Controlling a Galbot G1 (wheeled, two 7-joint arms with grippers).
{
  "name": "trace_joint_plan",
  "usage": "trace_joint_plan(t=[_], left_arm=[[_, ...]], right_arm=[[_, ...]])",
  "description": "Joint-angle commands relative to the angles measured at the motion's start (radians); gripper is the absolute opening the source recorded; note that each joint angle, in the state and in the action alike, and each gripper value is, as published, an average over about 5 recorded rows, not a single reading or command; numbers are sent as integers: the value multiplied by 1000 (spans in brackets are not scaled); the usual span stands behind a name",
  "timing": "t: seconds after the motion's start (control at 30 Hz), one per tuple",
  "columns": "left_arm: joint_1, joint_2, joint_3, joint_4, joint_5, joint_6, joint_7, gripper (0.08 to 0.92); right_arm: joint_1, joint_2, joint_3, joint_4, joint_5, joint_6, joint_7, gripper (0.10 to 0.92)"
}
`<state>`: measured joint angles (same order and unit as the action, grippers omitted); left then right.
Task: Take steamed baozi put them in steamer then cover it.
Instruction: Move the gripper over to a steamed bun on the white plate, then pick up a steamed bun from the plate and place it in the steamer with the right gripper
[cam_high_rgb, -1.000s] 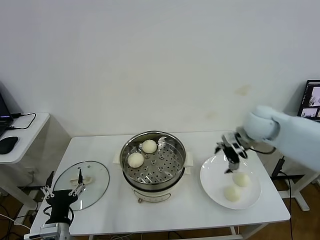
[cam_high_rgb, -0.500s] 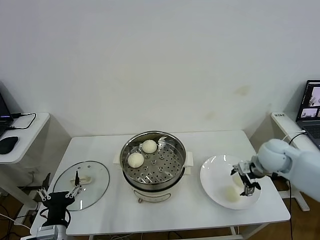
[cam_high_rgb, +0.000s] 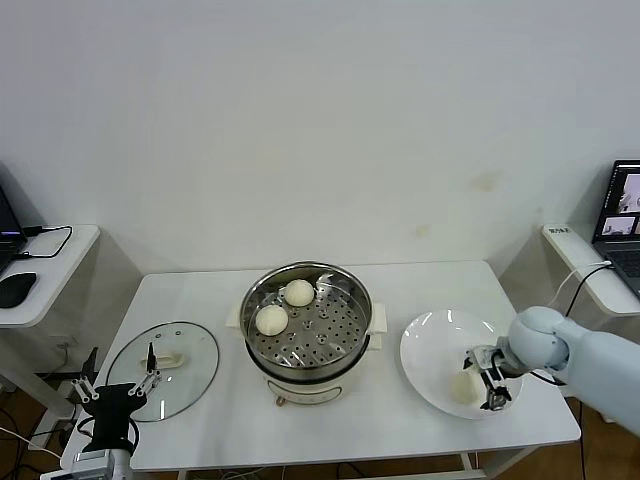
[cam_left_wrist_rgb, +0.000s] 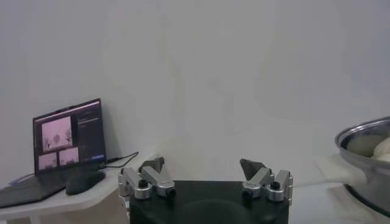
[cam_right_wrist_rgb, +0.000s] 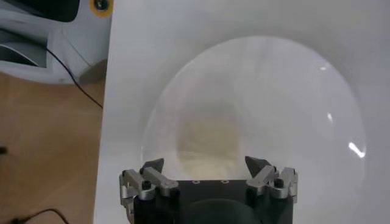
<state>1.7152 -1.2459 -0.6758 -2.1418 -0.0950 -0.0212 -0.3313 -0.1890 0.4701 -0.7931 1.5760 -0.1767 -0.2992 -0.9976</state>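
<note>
The steamer (cam_high_rgb: 305, 335) stands mid-table with two steamed baozi on its perforated tray, one at the back (cam_high_rgb: 299, 292) and one at the left (cam_high_rgb: 271, 319). Its rim (cam_left_wrist_rgb: 365, 146) also shows in the left wrist view. On the white plate (cam_high_rgb: 435, 345) at the right lies another baozi (cam_high_rgb: 461, 387). My right gripper (cam_high_rgb: 481, 378) is low over the plate, open, just right of it. In the right wrist view a baozi (cam_right_wrist_rgb: 206, 146) sits just ahead of the open gripper (cam_right_wrist_rgb: 204, 162), untouched. The cover (cam_high_rgb: 165, 356) lies flat at the table's left. My left gripper (cam_high_rgb: 116, 387) hangs open by the cover's front edge.
A side table (cam_high_rgb: 60, 262) with a mouse and a cable stands at the left. At the right are another desk (cam_high_rgb: 580, 262) and a laptop (cam_high_rgb: 625, 200). The left wrist view shows a laptop (cam_left_wrist_rgb: 70, 143) on a desk. The plate lies near the table's right front corner (cam_high_rgb: 565, 425).
My right gripper has come down from above the plate's back edge to the plate's front right, by the baozi. The left gripper has shifted slightly.
</note>
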Motion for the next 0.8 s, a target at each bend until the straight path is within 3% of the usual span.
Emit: trace_joint_plan(t=[0.03, 0.47, 0.8], left_arm=[[-2, 0, 0, 3, 1, -1, 0, 823], [2, -2, -3, 0, 1, -2, -2, 823], [0, -2, -3, -4, 2, -2, -3, 823]], right_arm=[[-47, 37, 34, -47, -22, -2, 18, 822], [-51, 48, 35, -41, -21, -21, 11, 745], [37, 33, 39, -14, 23, -25, -15, 598]])
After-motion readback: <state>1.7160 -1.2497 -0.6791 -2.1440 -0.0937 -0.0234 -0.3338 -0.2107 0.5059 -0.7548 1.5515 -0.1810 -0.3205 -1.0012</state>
